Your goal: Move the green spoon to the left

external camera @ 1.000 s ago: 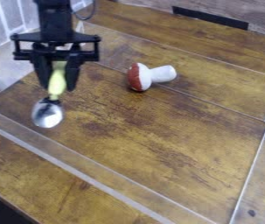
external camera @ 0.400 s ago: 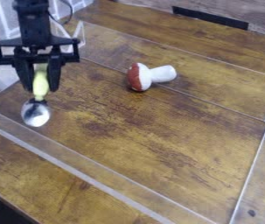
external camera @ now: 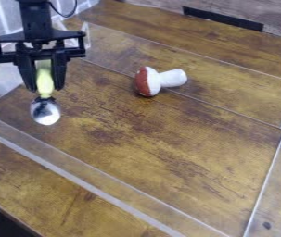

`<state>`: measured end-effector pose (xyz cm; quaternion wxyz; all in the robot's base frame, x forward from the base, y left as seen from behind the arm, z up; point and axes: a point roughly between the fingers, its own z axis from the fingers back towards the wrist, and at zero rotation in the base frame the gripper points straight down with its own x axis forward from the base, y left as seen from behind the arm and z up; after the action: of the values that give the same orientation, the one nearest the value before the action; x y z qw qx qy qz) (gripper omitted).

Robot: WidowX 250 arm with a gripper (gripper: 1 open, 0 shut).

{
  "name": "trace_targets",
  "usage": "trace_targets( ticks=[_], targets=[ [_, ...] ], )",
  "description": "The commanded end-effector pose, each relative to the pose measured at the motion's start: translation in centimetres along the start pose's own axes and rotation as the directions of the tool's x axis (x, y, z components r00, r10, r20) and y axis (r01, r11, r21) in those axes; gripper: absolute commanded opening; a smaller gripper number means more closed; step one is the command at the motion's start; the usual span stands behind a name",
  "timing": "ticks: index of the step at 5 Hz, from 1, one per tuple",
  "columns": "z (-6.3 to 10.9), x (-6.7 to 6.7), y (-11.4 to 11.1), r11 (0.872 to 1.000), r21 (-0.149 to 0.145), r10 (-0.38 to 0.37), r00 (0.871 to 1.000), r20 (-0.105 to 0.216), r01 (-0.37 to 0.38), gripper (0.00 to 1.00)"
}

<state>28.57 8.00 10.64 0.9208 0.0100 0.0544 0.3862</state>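
Camera view: end effector clamped on green spoon, no legible writing anywhere.

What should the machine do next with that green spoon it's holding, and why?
Probably lower it a little and let go. The end effector is shut on the green spoon by its handle, well to the left of the mushroom, and the silver bowl hangs close to the wooden table, so only setting it down seems to remain.

The green spoon hangs over the table, well left of the mushroom.
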Motion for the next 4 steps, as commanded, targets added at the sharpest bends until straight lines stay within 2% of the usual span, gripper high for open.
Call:
trace_targets(
  ticks=[1, 2, 3, 4],
  targets=[
    [0.2, 0.9, 0.7, 0.998, -0.016, 0.054, 0.998, 0.032, -0.054, 0.00],
    [-0.7, 1.4, 1.9, 0.995, -0.017, 0.100, 0.995, 0.022, -0.100, 0.00],
    [-1.3, 2.4, 2.5, 0.985, -0.024, 0.173, 0.985, 0.013, -0.172, 0.00],
    [-1.9, 3.3, 2.1, 0.970, -0.033, 0.242, 0.970, 0.000, -0.242, 0.00]
  ],
)
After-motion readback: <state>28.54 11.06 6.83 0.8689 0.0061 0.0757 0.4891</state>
